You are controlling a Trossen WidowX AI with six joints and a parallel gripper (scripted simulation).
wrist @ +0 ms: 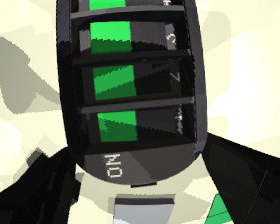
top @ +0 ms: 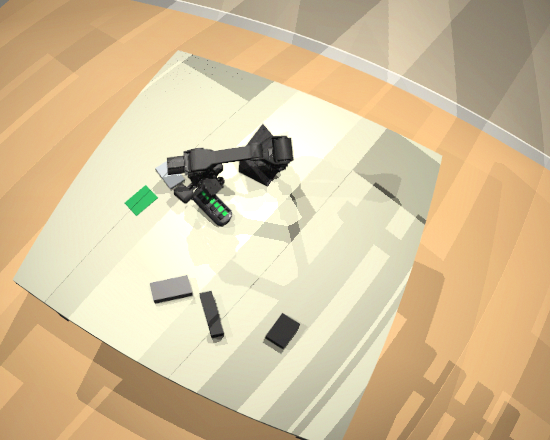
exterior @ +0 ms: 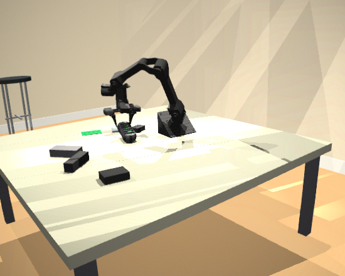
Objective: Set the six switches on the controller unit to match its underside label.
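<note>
Unit (top: 223,218) (exterior: 128,137) (wrist: 141,167), dark grey, one: on the desk (top: 102,245) (exterior: 208,169), long axis from ten to four o'clock in the top view. Switch face up; the label side is hidden. The ten o'clock end looks slightly raised, though the shading makes this hard to confirm.

Switches (top: 217,205) (exterior: 127,129) (wrist: 113,80), green and dark, set in a row. Numbers 1, 2 and 3 lie nearest the hand; which ends are down cannot be read surely.

Hand (top: 198,193) (exterior: 123,125) (wrist: 138,148), one: fingers well apart, though short of full spread, apparently closed across the unit's width at the "ON" end. An end hold probably serves to tip the unit for its label or ease it down flat; the free end may swing or drop if the pinch is slight. Setting the base flat should precede pressing any switch.

Surroundings, from the unit: pale plate (top: 170,177) (exterior: 115,130) (wrist: 143,212) at ten o'clock; green plate (top: 141,200) (exterior: 91,132) (wrist: 217,211) at nine; grey block (top: 171,288) (exterior: 66,151) at seven; long block (top: 211,314) (exterior: 76,161) at six; black block (top: 282,330) (exterior: 114,175) at five. All stand apart from the unit, seemingly as bystanders.
</note>
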